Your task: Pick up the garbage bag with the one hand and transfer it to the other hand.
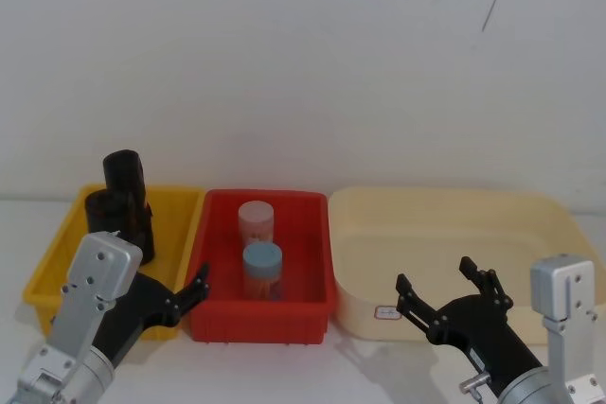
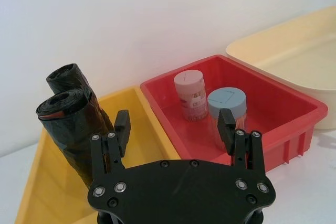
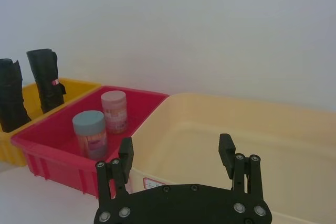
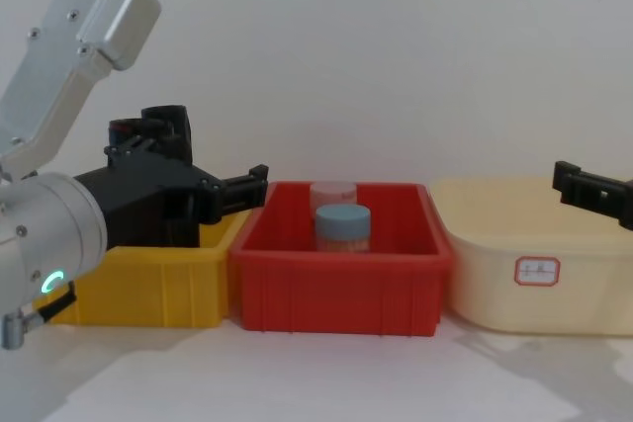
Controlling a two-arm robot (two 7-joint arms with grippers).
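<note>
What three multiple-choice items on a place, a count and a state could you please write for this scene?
1. Which bin holds the garbage bag? A) red bin B) yellow bin C) cream bin
2. How many jars stand in the red bin? A) two B) three C) four
3. What state is the left hand in? A) shut on the bag B) shut on a jar C) open
1 B: it stands there beside another black roll.
2 A: a blue-lidded jar and a pale-lidded jar.
3 C: its fingers are spread by the yellow bin; the right hand hovers open before the cream bin.
</note>
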